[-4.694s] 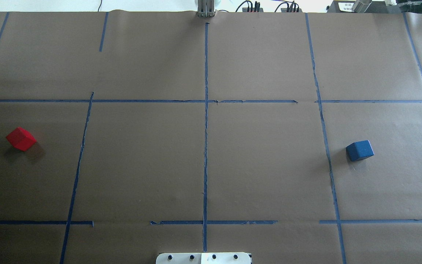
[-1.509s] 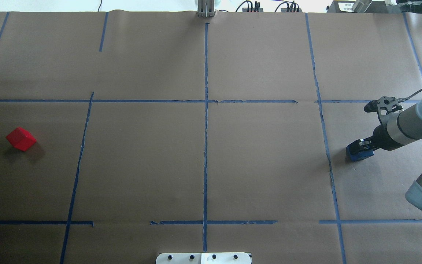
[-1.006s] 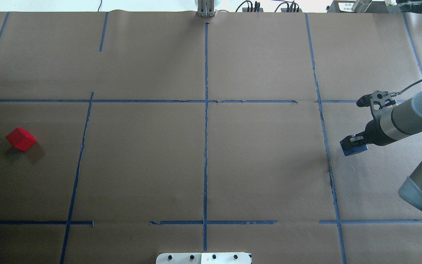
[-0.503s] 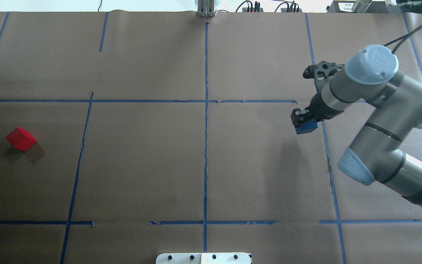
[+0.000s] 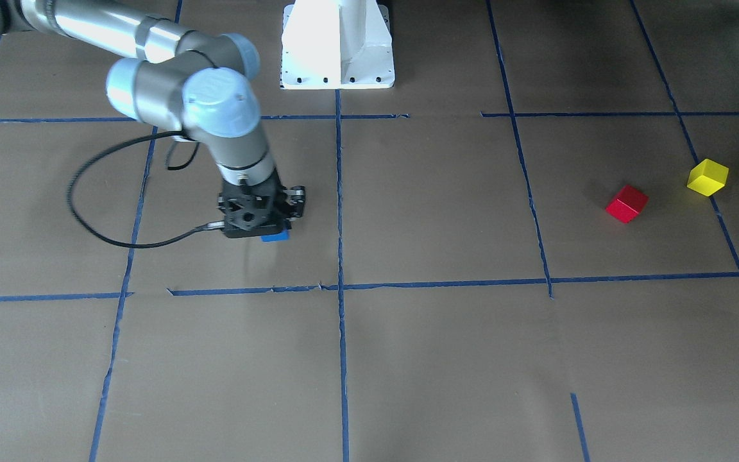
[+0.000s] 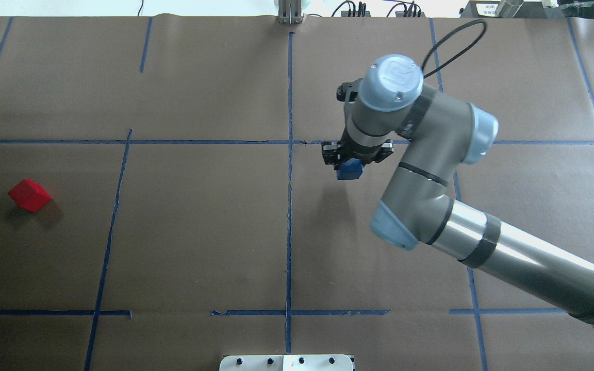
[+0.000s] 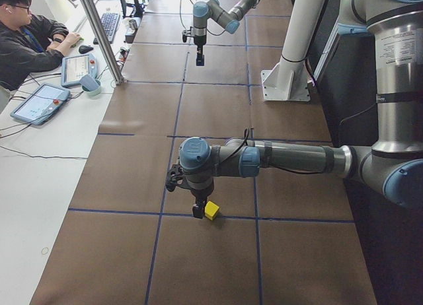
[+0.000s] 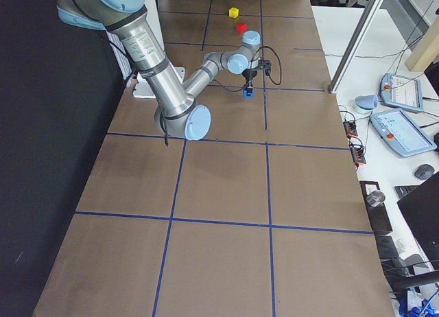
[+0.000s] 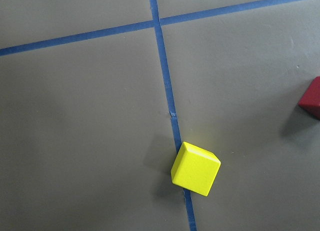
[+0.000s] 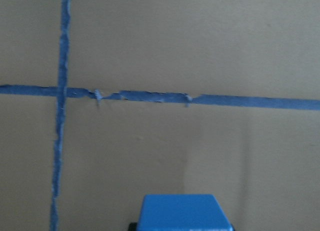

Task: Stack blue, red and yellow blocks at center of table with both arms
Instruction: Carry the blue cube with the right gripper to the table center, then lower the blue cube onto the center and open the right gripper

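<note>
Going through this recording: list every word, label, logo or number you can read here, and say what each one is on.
Nothing can be read with certainty.
Embossed logo on the right arm's pale blue joint cap: too faint to read.
White label on equipment past the table's far edge: too small.
Teach pendant screens beside the table: too small.
Blue block, red block, yellow block: plain faces with no markings.
</note>
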Robot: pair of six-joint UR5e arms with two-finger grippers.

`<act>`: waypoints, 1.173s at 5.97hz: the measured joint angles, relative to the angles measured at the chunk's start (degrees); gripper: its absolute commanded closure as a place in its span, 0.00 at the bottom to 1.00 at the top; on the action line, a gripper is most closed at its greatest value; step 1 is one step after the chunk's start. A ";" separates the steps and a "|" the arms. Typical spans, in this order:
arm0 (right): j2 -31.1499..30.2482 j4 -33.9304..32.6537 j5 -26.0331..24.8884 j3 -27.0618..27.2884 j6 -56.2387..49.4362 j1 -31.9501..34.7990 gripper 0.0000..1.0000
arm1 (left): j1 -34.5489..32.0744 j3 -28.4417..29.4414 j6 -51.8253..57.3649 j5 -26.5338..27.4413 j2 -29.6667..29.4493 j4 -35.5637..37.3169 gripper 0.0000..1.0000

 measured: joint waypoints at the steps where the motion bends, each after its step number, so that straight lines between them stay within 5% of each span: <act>1: 4.37 0.89 -1.89 -4.47 2.78 -2.25 0.81 | 0.00 -0.01 0.00 0.00 0.01 0.00 0.00; 3: 9.10 2.23 -3.86 -10.44 5.10 -4.70 0.63 | 0.00 0.02 0.00 0.00 0.05 0.03 0.00; 4: 9.50 2.49 -4.24 -11.49 5.19 -5.23 0.37 | 0.00 0.03 0.00 0.00 0.06 0.07 0.00; 5: 9.53 2.57 -4.47 -12.12 5.11 -5.54 0.26 | 0.00 0.03 0.00 0.00 0.07 0.08 0.00; 6: 9.48 2.57 -4.55 -12.34 5.04 -5.72 0.01 | 0.00 0.03 0.00 0.00 0.05 0.09 0.00; 7: 9.47 2.59 -4.58 -12.38 4.94 -5.75 0.00 | 0.03 0.03 0.00 0.00 0.03 0.09 0.00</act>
